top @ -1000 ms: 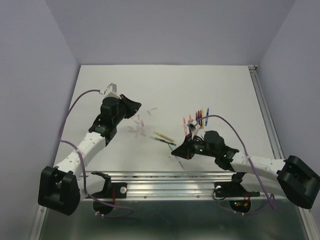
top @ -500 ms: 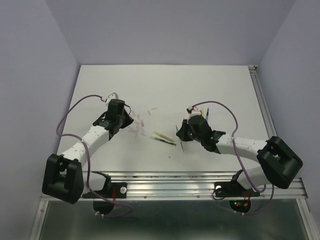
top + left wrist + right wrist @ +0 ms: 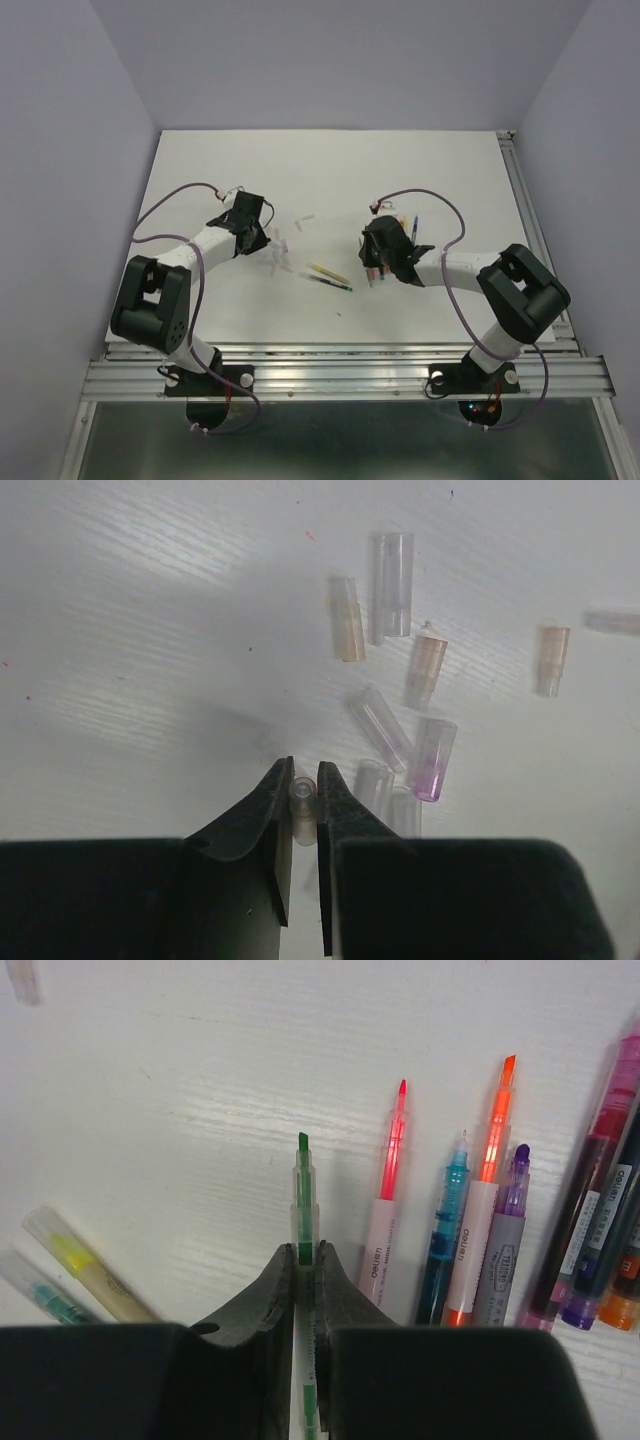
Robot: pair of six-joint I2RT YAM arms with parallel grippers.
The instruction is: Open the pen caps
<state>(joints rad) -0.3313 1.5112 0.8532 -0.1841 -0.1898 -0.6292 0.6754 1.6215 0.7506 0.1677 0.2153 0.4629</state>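
Note:
My left gripper (image 3: 303, 772) is shut on a clear pen cap (image 3: 301, 802), held just over the table beside a scatter of several loose pen caps (image 3: 392, 585). Some are faintly pink (image 3: 435, 758) or orange (image 3: 551, 660). From above, this gripper (image 3: 262, 237) sits at the left edge of that cap scatter (image 3: 283, 252). My right gripper (image 3: 306, 1250) is shut on an uncapped green pen (image 3: 304, 1195), tip pointing away. It lies at the left end of a row of uncapped pens: red (image 3: 386, 1200), teal (image 3: 445, 1230), orange (image 3: 487, 1175), purple (image 3: 505, 1230).
Darker pens (image 3: 590, 1240) lie at the right end of the row. Two more pens, yellow (image 3: 85, 1275) and teal-green (image 3: 40, 1295), lie at the lower left of the right wrist view and mid-table (image 3: 328, 277) from above. A metal rail (image 3: 530, 220) runs along the table's right edge.
The right gripper has carried the green pen away from the near edge up to the pen row. The left gripper has swung down to the cap scatter, still shut on its cap.

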